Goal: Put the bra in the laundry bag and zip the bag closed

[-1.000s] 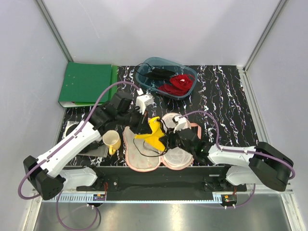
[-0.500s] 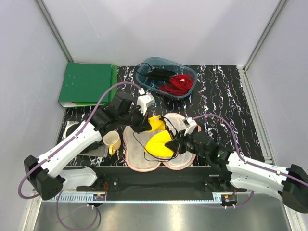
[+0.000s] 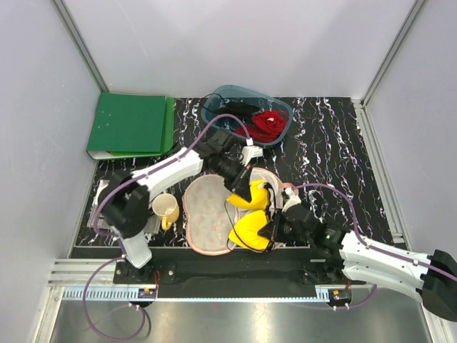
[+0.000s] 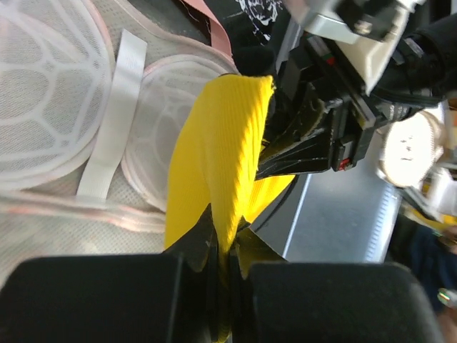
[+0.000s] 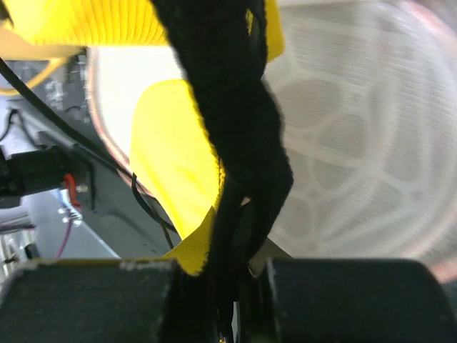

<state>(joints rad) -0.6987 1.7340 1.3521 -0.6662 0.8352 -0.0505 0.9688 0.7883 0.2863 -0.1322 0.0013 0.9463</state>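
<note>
The bra (image 3: 250, 212) is stretched over the right half of the opened laundry bag (image 3: 206, 214). Its long axis runs from the far cup down to the near cup at the bench's (image 3: 335, 143) front edge. The left hand (image 3: 241, 187) has reached across and is clenched on the far cup; its wrist view shows yellow fabric pinched tight between its fingers (image 4: 150, 286). The right hand (image 3: 273, 229) is nearer to the near cup and grasps it. Its wrist view shows the black strap (image 5: 235, 107) and a fold of yellow caught in its jaws, with the bag's pale mesh lining beyond. I cannot tell whether the cups already rest on the lining or hang just above it. The bag's empty left half lies just left of the bra, so the cups probably need lowering and tucking inside the pink rim before any zipping.
</note>
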